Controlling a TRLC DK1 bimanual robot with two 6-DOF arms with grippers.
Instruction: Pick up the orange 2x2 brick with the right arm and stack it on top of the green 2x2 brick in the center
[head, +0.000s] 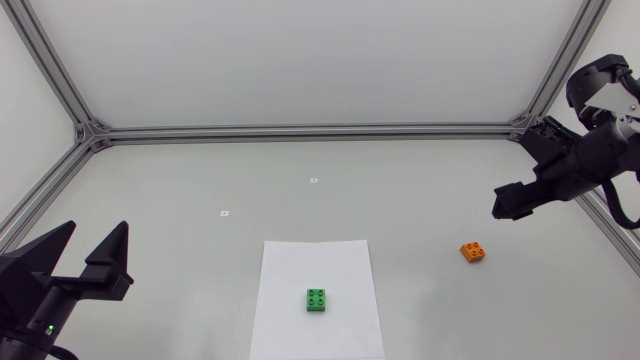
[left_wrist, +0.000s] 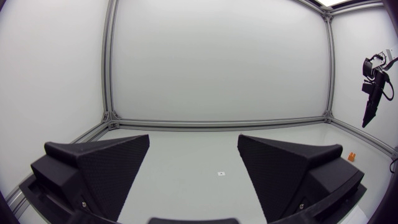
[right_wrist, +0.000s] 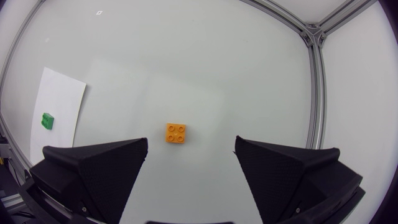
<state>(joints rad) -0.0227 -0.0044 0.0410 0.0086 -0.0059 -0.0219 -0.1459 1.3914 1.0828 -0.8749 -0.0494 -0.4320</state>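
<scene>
White tabletop (head: 200, 180) from above: our right pincer (head: 507, 203) hangs over the orange brick (head: 473, 252), well apart from it. The green brick (head: 317, 300) lies farther off on a paper sheet (head: 290, 265).

From the left wrist, our left pincer (left_wrist: 194, 146) gapes wide, holding nothing.

From the right wrist, the right fingers stand wide and bare, with the orange brick just ahead of the gap. We judge an off-centre descent could shove the brick aside. The frame rail (right_wrist: 314, 93) stands near one finger, while the stretch toward the sheet looks free.

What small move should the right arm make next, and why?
Probably lower the right gripper toward the orange brick, centring over it on the way. The gripper is open and held above the table, and the brick lies untouched, slightly off-centre below it.
</scene>
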